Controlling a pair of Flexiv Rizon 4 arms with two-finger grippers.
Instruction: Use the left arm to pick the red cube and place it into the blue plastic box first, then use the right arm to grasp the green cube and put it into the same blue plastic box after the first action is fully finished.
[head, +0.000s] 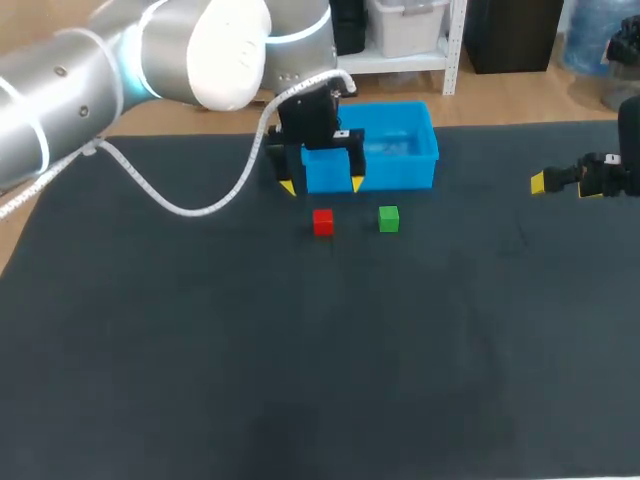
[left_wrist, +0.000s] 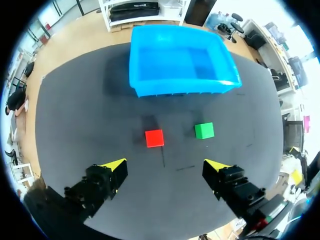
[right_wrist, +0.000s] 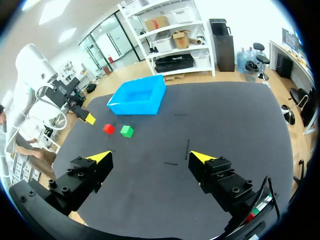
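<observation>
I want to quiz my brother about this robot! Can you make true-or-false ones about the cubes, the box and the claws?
1. The red cube and the green cube sit side by side on the table. True.
2. The red cube is already inside the blue box. False: it lies on the table in front of the box.
3. The left claw is open and holds nothing. True.
4. The right claw is gripping the green cube. False: it is open and empty, off to the side, far from both cubes.
</observation>
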